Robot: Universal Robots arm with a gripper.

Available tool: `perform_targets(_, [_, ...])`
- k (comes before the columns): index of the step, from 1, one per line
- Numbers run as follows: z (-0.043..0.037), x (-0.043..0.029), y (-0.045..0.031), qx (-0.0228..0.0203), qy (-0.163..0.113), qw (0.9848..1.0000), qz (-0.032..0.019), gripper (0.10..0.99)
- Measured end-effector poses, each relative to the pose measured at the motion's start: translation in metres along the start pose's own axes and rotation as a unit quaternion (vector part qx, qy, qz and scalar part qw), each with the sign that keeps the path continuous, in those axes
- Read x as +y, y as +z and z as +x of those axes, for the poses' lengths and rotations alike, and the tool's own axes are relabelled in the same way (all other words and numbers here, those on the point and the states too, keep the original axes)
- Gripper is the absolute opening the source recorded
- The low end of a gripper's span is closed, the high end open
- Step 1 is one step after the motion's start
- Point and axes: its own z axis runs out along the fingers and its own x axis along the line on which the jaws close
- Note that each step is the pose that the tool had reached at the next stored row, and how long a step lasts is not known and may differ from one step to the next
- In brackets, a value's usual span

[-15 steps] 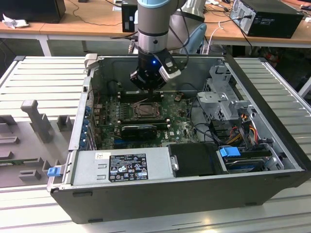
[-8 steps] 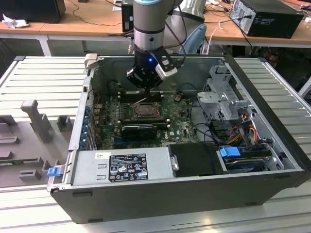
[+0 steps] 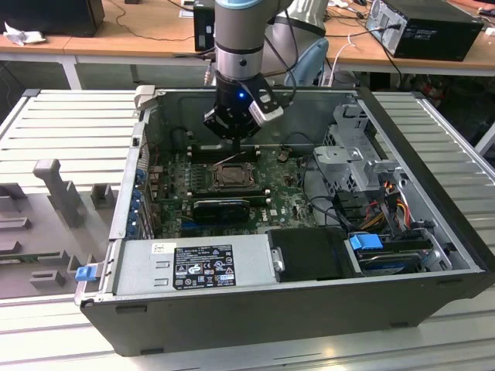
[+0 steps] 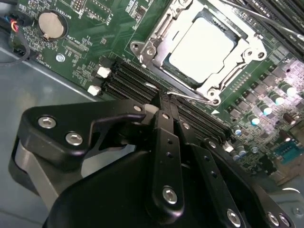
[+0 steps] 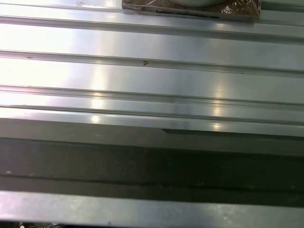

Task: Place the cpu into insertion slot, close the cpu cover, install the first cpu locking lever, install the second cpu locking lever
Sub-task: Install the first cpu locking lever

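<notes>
The pale silver cpu (image 4: 202, 47) lies flat in the insertion slot (image 3: 231, 176) on the green board. Over it, the silver cpu cover (image 4: 159, 42) is folded down, and the chip shows through its window. A thin wire locking lever (image 4: 192, 97) runs along the socket's near edge. Its hooked end meets the tips of my gripper (image 4: 163, 100). My black fingers are shut together; I cannot tell whether the wire is pinched between them. In the exterior view the gripper (image 3: 234, 143) hangs just behind the socket inside the open computer case.
Black memory slots (image 4: 133, 80) lie between my fingers and the socket, and a coin battery (image 4: 51, 24) sits further off. The power supply (image 3: 193, 267), drive cage (image 3: 352, 166) and cables (image 3: 387, 201) crowd the case. Ribbed metal tabletop (image 5: 152, 71) surrounds it.
</notes>
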Motion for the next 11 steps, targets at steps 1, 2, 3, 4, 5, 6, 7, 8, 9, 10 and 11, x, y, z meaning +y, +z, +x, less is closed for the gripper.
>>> perform_targets(1, [-0.0012, -0.0001, 0.0014, 0.0000, 0.000, 1.0000, 0.0000, 0.106])
perform_targets(2, [-0.0024, -0.0002, 0.0025, 0.0000, 0.000, 1.0000, 0.0000, 0.106])
perform_targets(3, [-0.0029, -0.0003, 0.0029, 0.0000, 0.000, 1.0000, 0.0000, 0.106])
perform_targets(4, [-0.0034, -0.0003, 0.0032, 0.0000, 0.000, 1.0000, 0.0000, 0.106])
perform_targets(5, [-0.0036, -0.0004, 0.0034, 0.0001, 0.000, 1.0000, 0.0001, 0.106])
perform_targets(6, [-0.0037, -0.0004, 0.0035, 0.0000, 0.000, 1.0000, 0.0000, 0.106])
perform_targets(7, [-0.0037, -0.0004, 0.0035, 0.0000, 0.000, 1.0000, 0.0000, 0.106])
perform_targets(8, [-0.0037, -0.0004, 0.0035, 0.0000, 0.000, 1.0000, 0.0000, 0.106])
perform_targets(9, [-0.0037, -0.0004, 0.0036, 0.0000, 0.000, 1.0000, 0.0000, 0.106])
perform_targets(10, [-0.0037, -0.0004, 0.0036, 0.0000, 0.000, 1.0000, 0.0000, 0.106])
perform_targets(11, [-0.0037, -0.0004, 0.0036, 0.0000, 0.000, 1.0000, 0.0000, 0.106])
